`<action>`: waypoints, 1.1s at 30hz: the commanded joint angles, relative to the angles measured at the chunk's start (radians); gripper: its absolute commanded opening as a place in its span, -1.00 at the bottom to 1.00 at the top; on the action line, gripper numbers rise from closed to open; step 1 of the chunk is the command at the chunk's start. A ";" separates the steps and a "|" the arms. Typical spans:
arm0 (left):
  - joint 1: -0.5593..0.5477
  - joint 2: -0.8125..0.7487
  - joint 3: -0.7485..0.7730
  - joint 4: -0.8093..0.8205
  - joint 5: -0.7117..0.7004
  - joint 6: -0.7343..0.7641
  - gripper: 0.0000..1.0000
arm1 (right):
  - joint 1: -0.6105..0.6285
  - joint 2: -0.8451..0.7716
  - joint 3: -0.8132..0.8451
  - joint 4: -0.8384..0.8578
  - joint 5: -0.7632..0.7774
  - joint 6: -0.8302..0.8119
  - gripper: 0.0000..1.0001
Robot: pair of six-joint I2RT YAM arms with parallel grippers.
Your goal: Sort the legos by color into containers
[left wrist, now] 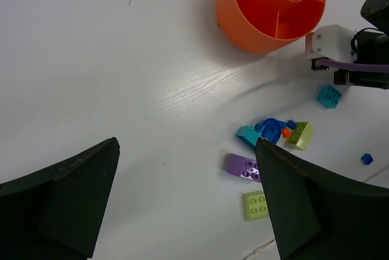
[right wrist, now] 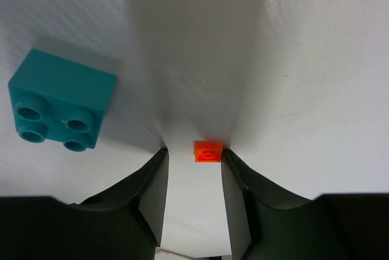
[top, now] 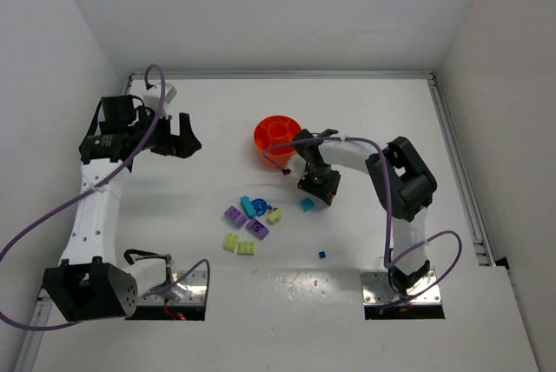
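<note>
White tabletop [top: 217, 120], faint wood grain; plain white walls [top: 261, 7] on three sides; soft even light.

I see my left arm [top: 91, 211] and right arm [top: 401, 233] as white links with black joint housings, each trailing a purple cable [left wrist: 364, 66]; the left pincer [left wrist: 185, 169] has matte black fingers [left wrist: 67, 199].

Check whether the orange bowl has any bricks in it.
Empty where visible: the orange bowl shows bare wedges and a bare centre cup; its far side is cropped or hidden.
</note>
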 commanded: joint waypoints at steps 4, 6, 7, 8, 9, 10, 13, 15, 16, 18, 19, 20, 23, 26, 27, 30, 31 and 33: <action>0.013 -0.009 0.037 0.019 -0.003 -0.018 1.00 | 0.004 0.018 -0.008 0.102 0.002 -0.007 -0.21; 0.013 -0.009 0.037 0.019 -0.003 -0.018 1.00 | 0.004 0.018 -0.008 0.122 0.002 -0.007 -0.21; 0.013 -0.009 0.037 0.019 -0.003 -0.018 1.00 | 0.004 0.018 -0.017 0.122 0.002 -0.007 -0.21; 0.013 0.000 0.037 0.019 -0.003 -0.018 1.00 | 0.004 0.018 -0.017 0.122 0.002 -0.007 -0.21; 0.013 0.000 0.037 0.019 -0.003 -0.018 1.00 | 0.004 0.029 -0.017 0.122 0.002 -0.007 -0.21; 0.013 0.000 0.037 0.019 -0.003 -0.018 1.00 | 0.004 0.029 -0.017 0.122 0.002 -0.007 -0.23; 0.013 0.000 0.037 0.019 -0.003 -0.018 1.00 | 0.004 0.040 -0.008 0.132 0.002 0.002 -0.36; 0.013 0.000 0.037 0.019 -0.012 -0.018 1.00 | -0.005 0.049 -0.008 0.132 0.002 0.002 -0.45; 0.013 0.000 0.037 0.019 -0.012 -0.018 1.00 | -0.005 0.049 -0.008 0.132 0.013 0.002 -0.50; 0.013 0.000 0.037 0.010 -0.012 -0.018 1.00 | -0.005 0.058 -0.008 0.132 0.024 0.002 -0.60; 0.013 0.000 0.037 0.010 -0.012 -0.018 1.00 | -0.005 0.058 -0.008 0.132 0.024 0.002 -0.64; 0.013 0.000 0.037 0.010 -0.012 -0.018 1.00 | -0.005 0.058 -0.008 0.132 0.024 0.002 -0.67; 0.013 0.000 0.037 0.010 -0.012 -0.018 1.00 | -0.005 0.031 -0.008 0.121 0.024 0.011 -0.80; 0.013 -0.009 0.037 0.010 -0.012 -0.018 1.00 | 0.004 -0.039 0.010 0.066 -0.016 0.042 -0.86; 0.013 -0.009 0.028 0.010 -0.012 -0.018 1.00 | 0.004 -0.063 0.036 0.046 -0.051 0.052 -0.89; 0.013 -0.020 0.028 0.010 -0.012 -0.008 1.00 | 0.004 -0.147 0.119 -0.051 -0.120 0.083 -0.91; 0.013 -0.031 0.028 0.010 -0.012 0.002 1.00 | 0.004 -0.167 0.140 -0.092 -0.134 0.098 -0.91; 0.013 -0.040 0.028 0.010 -0.012 0.002 1.00 | 0.004 -0.201 0.212 -0.126 -0.172 0.112 -0.91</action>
